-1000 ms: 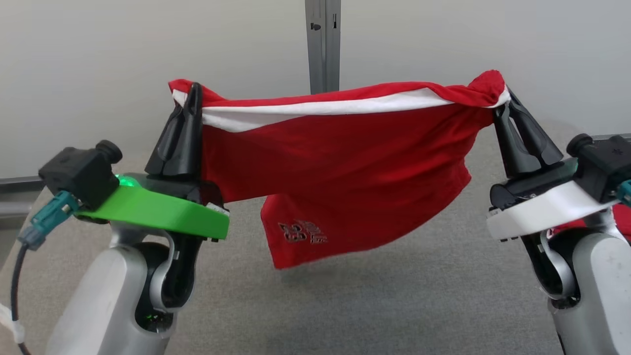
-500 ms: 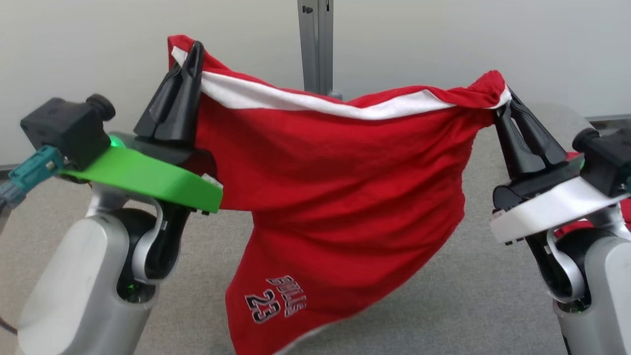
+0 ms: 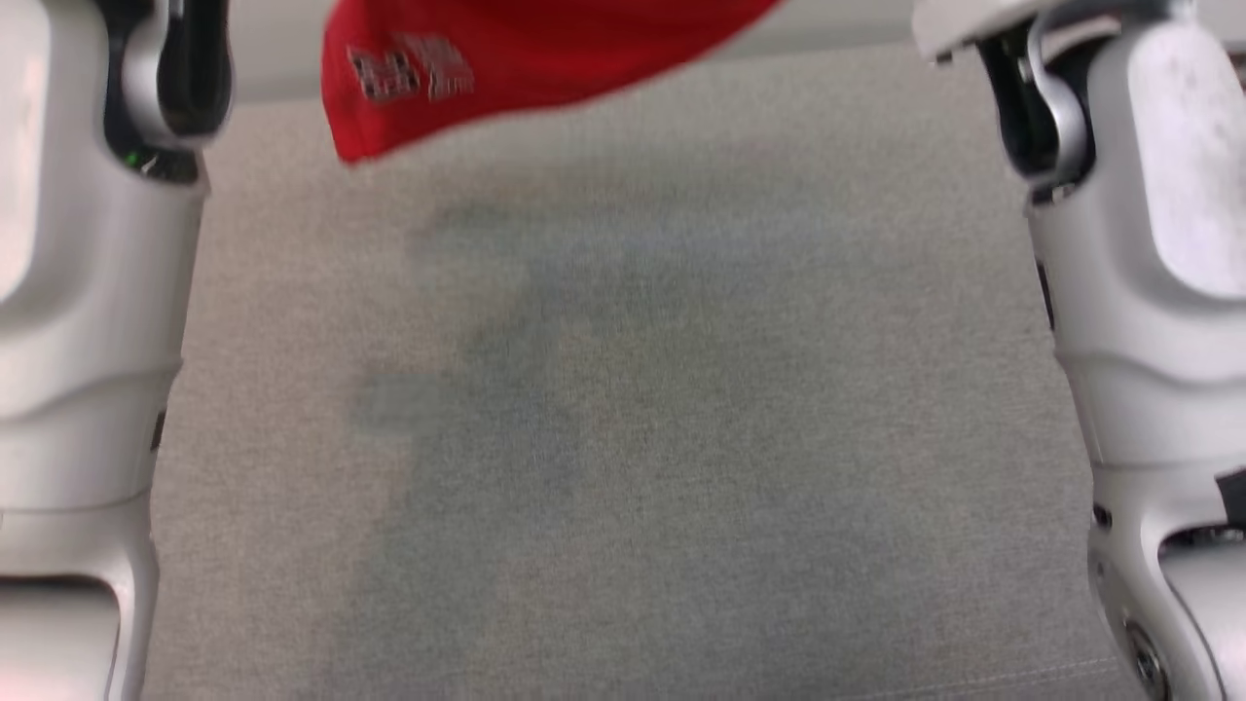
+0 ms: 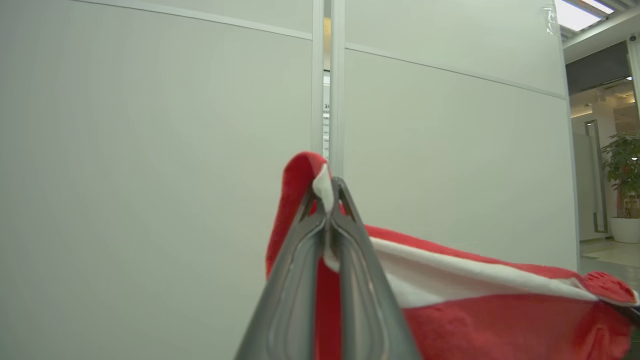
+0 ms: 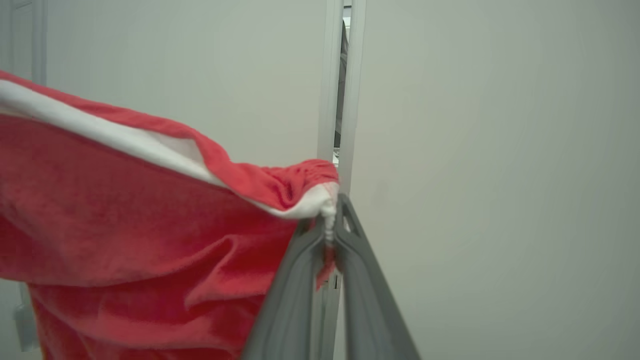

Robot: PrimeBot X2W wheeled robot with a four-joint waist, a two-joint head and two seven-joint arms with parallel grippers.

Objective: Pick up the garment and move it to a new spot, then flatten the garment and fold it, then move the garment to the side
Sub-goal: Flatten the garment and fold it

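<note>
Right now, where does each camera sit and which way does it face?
Head view: on the head, facing down at the surface; left forearm, right forearm at the sides, garment at top edge.
Left wrist view: on that wrist, facing the wall along the left gripper, shut on the garment.
Right wrist view: on that wrist, facing the wall along the right gripper, shut on the garment.
Shared: both wrist views show the garment and the post.
</note>
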